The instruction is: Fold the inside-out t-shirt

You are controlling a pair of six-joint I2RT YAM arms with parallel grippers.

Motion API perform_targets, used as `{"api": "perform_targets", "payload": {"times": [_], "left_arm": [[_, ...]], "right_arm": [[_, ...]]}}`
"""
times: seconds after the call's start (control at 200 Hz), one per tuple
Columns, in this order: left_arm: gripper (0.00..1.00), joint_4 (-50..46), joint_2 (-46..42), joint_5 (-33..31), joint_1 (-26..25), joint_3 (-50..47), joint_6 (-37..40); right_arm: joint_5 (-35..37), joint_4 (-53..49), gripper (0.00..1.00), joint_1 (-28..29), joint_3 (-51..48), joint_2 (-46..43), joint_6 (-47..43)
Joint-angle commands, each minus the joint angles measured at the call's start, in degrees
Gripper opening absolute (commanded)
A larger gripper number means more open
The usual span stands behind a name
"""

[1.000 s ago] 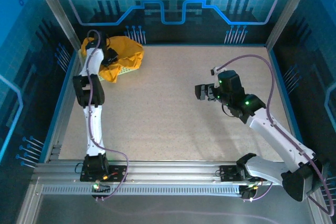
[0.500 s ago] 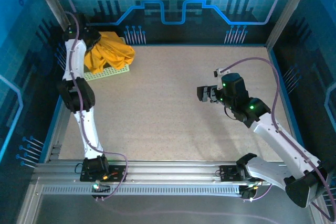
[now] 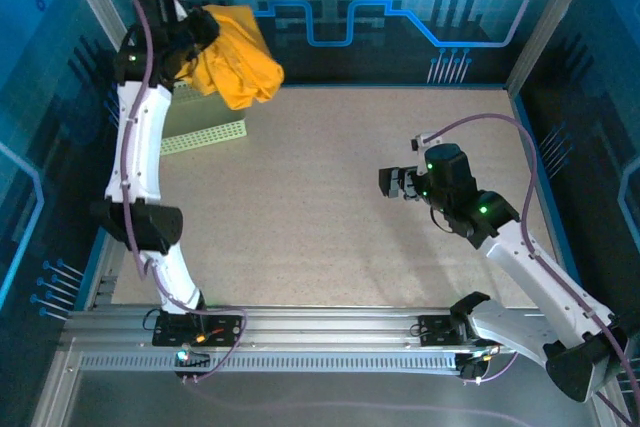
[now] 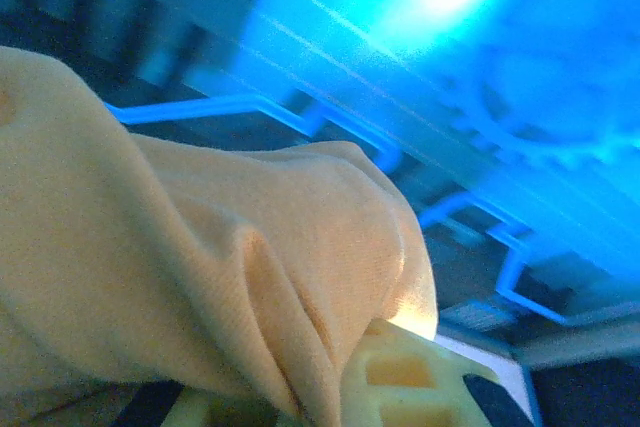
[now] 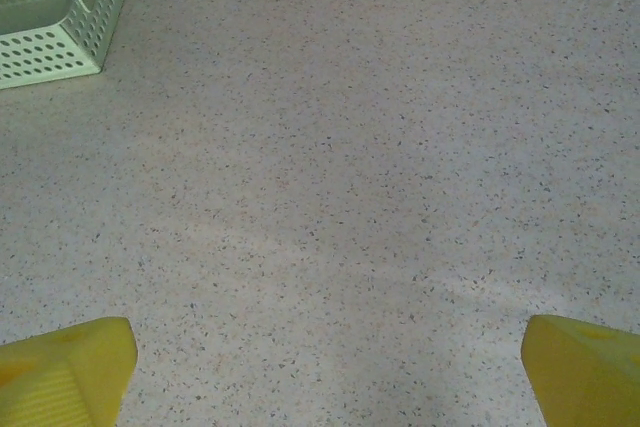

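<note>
Top external: plain t-shirt in left gripper

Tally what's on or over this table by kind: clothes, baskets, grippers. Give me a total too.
Mustard-yellow t-shirt: 1
Pale green perforated basket: 1
Grippers: 2, left gripper and right gripper
Total: 4
</note>
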Motion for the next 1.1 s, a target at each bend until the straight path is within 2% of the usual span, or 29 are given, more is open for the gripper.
{"api": "perform_targets", "payload": {"times": [0.0,0.15,0.305,0.475,0.49,0.55,0.61,0.71,0.77,0.835,0.93,1.096], "left_arm": [[0.00,3.61,-6.85,-1.98,-6.92,-7.44,2.24],[0.00,9.45,-13.69,-4.87,-17.22,-22.66,1.85],[0.00,16.35,-16.45,-6.56,-25.47,-38.09,0.35],[0.18,20.93,-14.07,-6.06,-31.33,-53.06,0.05],[0.20,21.41,-13.95,-5.87,-31.47,-54.24,-0.33],[0.38,23.70,-13.57,-4.10,-31.50,-60.02,-2.26],[0.51,24.73,-14.38,-3.61,-31.47,-64.22,-2.98],[0.79,22.97,-18.91,-8.32,-31.27,-70.04,-2.72],[0.89,22.26,-22.57,-10.82,-30.00,-73.36,-1.97],[0.92,22.11,-25.91,-10.30,-27.20,-76.79,-2.05],[0.93,23.19,-29.58,-6.05,-23.21,-81.48,-2.44],[0.92,26.32,-31.96,-0.79,-22.81,-87.54,-2.91]], "right_arm": [[1.13,-0.98,1.00,0.78,-0.95,-1.61,0.80],[0.33,-0.49,1.00,0.86,-1.78,-2.29,0.77],[-1.44,0.75,1.00,1.34,-3.37,-2.39,0.53],[-1.44,2.52,1.00,3.42,-5.88,-0.71,1.35],[-1.51,2.76,1.00,3.66,-6.02,-0.59,1.44],[-1.40,3.13,1.00,4.70,-6.42,0.42,1.89],[-1.29,3.77,1.00,6.05,-6.79,1.90,2.40],[-0.80,4.99,1.00,8.70,-7.10,5.66,3.66],[-1.07,6.22,1.00,10.56,-6.99,8.61,4.50],[-0.32,6.93,1.00,12.90,-6.26,12.20,5.19],[-0.33,7.55,1.00,15.76,-4.81,17.25,5.69],[-1.50,7.52,0.98,18.50,-2.33,24.38,6.82]]}}
